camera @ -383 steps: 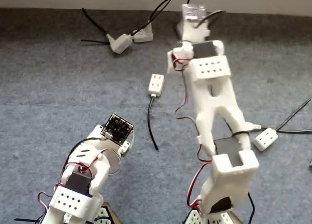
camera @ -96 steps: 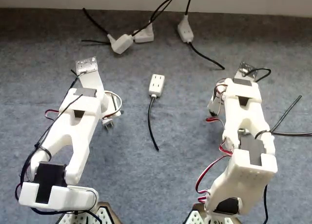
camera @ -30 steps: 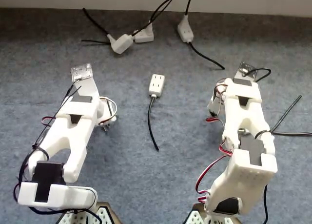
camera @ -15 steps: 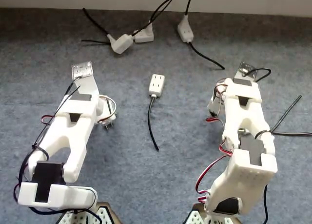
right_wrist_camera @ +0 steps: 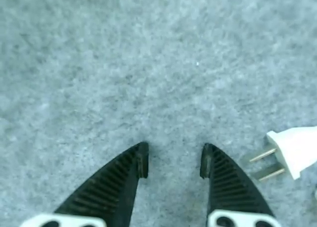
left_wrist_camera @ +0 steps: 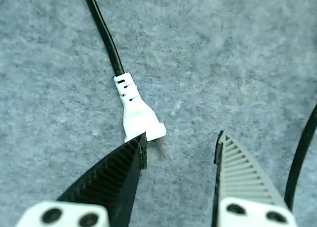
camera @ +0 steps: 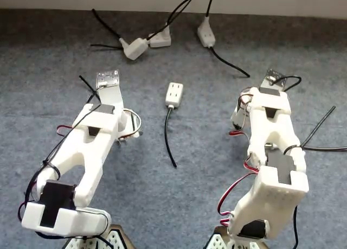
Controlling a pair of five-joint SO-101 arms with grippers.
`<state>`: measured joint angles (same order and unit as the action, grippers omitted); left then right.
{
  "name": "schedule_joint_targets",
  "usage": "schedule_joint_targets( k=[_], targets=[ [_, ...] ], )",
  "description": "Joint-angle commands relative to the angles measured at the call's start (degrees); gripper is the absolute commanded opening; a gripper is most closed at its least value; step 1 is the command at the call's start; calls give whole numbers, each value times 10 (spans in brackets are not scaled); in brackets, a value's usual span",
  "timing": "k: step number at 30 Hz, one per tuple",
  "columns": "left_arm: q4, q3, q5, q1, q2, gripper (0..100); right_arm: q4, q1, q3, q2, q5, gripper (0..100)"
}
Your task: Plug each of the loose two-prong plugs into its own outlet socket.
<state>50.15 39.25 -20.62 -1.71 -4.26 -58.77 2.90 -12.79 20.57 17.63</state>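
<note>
To the left of the outlet socket (camera: 173, 93), which lies face up in the middle of the grey carpet (camera: 49, 102), the left gripper (left_wrist_camera: 181, 138) hangs low with its jaws spread wide and nothing between them. A loose white plug (left_wrist_camera: 136, 115) lies flat just under it, its black cord (left_wrist_camera: 101, 31) trailing away. The tip of the dark finger (left_wrist_camera: 126, 160) sits right at the plug's prong end, and the prongs (left_wrist_camera: 161, 148) poke into the gap. The step in hand looks like picking this plug up. For a good grasp, the gripper should shift so both fingers straddle the white body rather than the prongs. It can then close on the flat sides, leaving the prongs free to aim at the socket's slots. To the right of the socket, the right gripper (right_wrist_camera: 174, 160) is likewise open and empty above bare carpet. A second plug (right_wrist_camera: 294, 149) lies just beside it, prongs toward it, outside the jaws.
</note>
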Motion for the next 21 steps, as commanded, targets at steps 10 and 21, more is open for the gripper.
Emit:
schedule_joint_targets(
  k=[10, 21],
  targets=[
    [158, -189, 5, 58, 204, 234, 15, -6, 4, 4, 4, 175],
    [275, -320, 7, 109, 324, 234, 16, -6, 4, 4, 4, 175]
  ],
)
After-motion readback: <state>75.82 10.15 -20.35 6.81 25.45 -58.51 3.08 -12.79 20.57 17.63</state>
